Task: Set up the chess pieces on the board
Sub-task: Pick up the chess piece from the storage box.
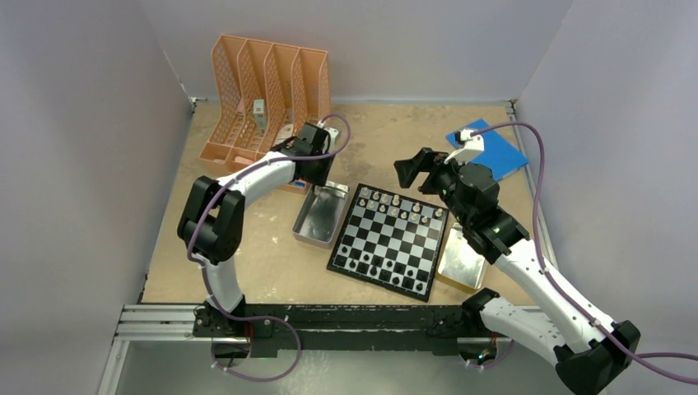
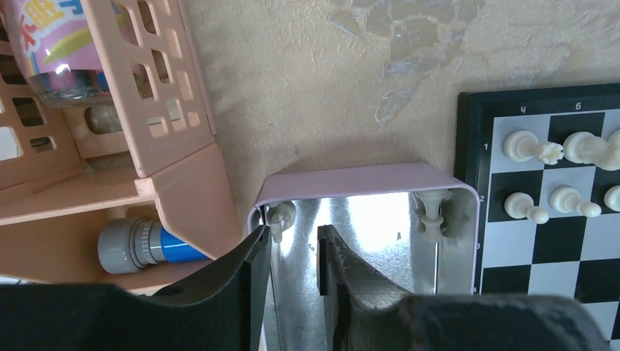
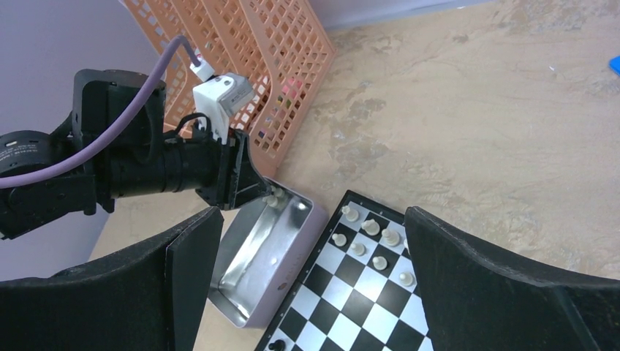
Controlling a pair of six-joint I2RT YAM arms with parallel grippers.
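Note:
The checkered board (image 1: 393, 240) lies mid-table, with white pieces (image 1: 393, 202) on its two far rows and black pieces (image 1: 372, 265) along the near edge. An open metal tin (image 1: 319, 216) lies at the board's left. My left gripper (image 2: 291, 245) is slightly open, closing, and reaches down into the tin's far end (image 2: 351, 178). One white piece (image 2: 280, 216) lies in the far left corner by the left fingertip, and another (image 2: 432, 213) stands in the far right corner. My right gripper (image 3: 307, 223) is wide open and empty, held above the board's far edge (image 3: 380, 311).
An orange file rack (image 1: 265, 90) stands at the back left, close to the left gripper, with a blue-and-grey tube (image 2: 146, 245) in its base. A second shiny tin (image 1: 461, 262) lies at the board's right under the right arm. A blue flat object (image 1: 498, 150) lies at the back right.

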